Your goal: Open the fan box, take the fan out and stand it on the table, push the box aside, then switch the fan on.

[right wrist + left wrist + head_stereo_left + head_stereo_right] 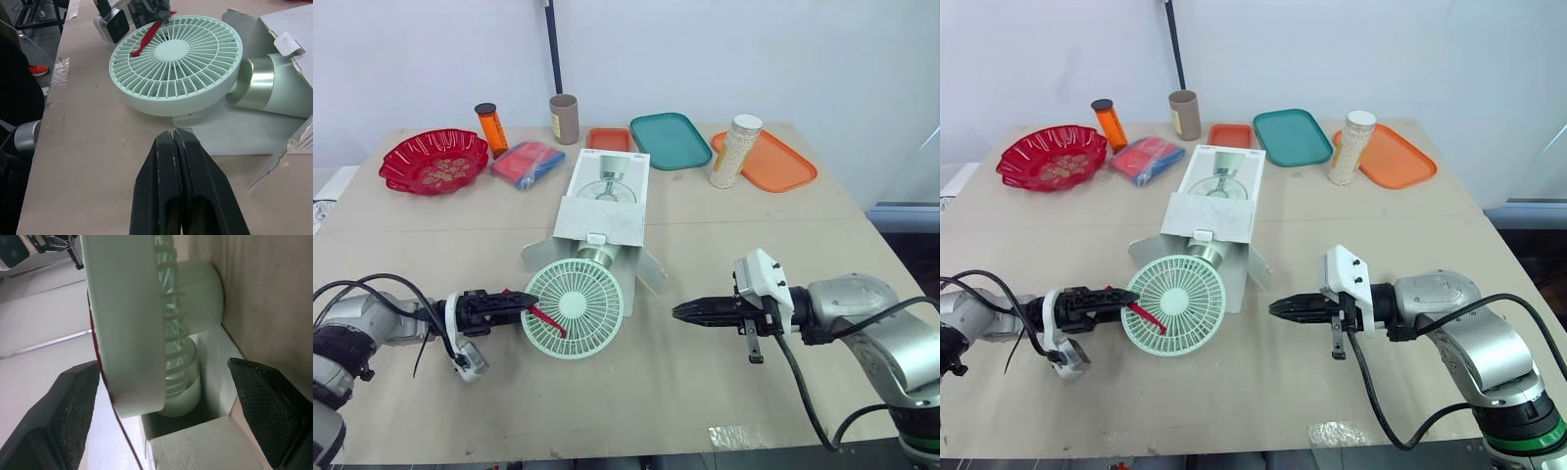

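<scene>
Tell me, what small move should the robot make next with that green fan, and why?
Probably close the left gripper on the rim of the fan: its jaws stand open either side of it, and the stem lies partly inside the box, so a grip comes first.

The fan (574, 295) has a matt pale-green plastic grille and a stem with a satin metallic sheen. Its box (603, 211) is white cardboard, rough where torn. The desk (636, 392) looks matt and plain. The pads (78, 401) of the left claw (524, 300) are black and finely cross-hatched.
</scene>
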